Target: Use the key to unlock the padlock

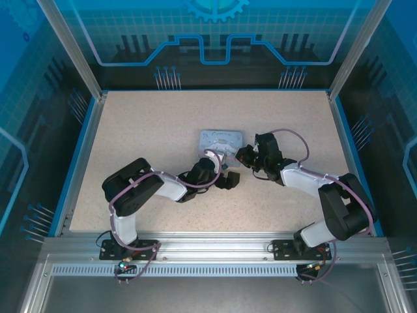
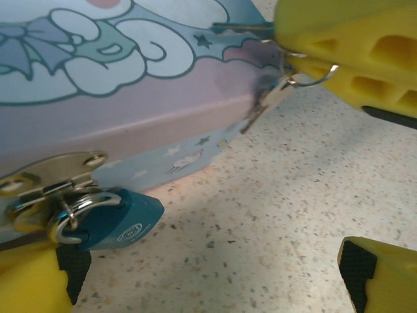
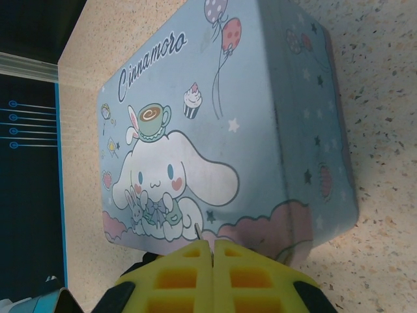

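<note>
The padlock (image 2: 120, 222) has a small teal body and a silvery shackle. It hangs from the metal hasp (image 2: 55, 173) on the front of the pale blue cartoon tin (image 2: 130, 78). My left gripper (image 2: 205, 274) is open; its left finger (image 2: 32, 283) is right beside the lock and its right finger (image 2: 378, 277) stands far off. My right gripper (image 3: 213, 251) is shut on the key (image 3: 198, 231), whose tip pokes out over the tin's lid (image 3: 215, 117). In the left wrist view the key (image 2: 238, 27) juts from those yellow fingers (image 2: 352, 52), and a ring with a second key (image 2: 264, 107) dangles below.
The tin (image 1: 220, 140) lies mid-table on the speckled top (image 1: 150, 130), with the left gripper (image 1: 225, 177) at its near side and the right gripper (image 1: 242, 155) at its right corner. Blue walls and metal posts ring the table.
</note>
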Tool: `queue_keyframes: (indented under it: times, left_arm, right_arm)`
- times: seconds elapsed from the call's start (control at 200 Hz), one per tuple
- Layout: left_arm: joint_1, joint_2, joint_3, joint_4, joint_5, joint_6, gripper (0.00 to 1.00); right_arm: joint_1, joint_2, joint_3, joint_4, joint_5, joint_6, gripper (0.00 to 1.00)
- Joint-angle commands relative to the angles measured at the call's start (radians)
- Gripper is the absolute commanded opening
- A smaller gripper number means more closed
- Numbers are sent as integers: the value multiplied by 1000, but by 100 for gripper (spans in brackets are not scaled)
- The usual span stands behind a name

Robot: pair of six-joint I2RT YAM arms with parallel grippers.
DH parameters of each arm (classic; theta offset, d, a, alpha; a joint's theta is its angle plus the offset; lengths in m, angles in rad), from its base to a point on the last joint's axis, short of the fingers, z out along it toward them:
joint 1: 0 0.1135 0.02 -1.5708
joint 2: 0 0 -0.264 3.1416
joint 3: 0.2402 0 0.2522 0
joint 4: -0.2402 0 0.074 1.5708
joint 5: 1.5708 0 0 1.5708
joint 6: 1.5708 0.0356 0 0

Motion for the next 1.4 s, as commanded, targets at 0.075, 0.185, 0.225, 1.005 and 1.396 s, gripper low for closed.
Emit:
queue_keyframes:
  times: [0.075, 0.185, 0.225, 1.005, 1.396]
  left_arm:
    - [21, -13, 19, 52, 76, -74, 99]
    - [35, 4, 4, 87, 71, -117, 99]
    - [43, 11, -4, 107, 74, -137, 99]
    - [41, 74, 71, -55, 28, -106, 99]
    - [41, 49, 16, 147, 91, -177, 94]
  right_arm:
    - [-16, 0, -1, -9, 10, -3, 0]
    - [-16, -3, -4, -8, 9, -3, 0]
    - [-16, -5, -5, -9, 9, -3, 0]
    - [-18, -10, 6, -21, 6, -1, 0]
    - [-19, 7, 5, -23, 8, -3, 0]
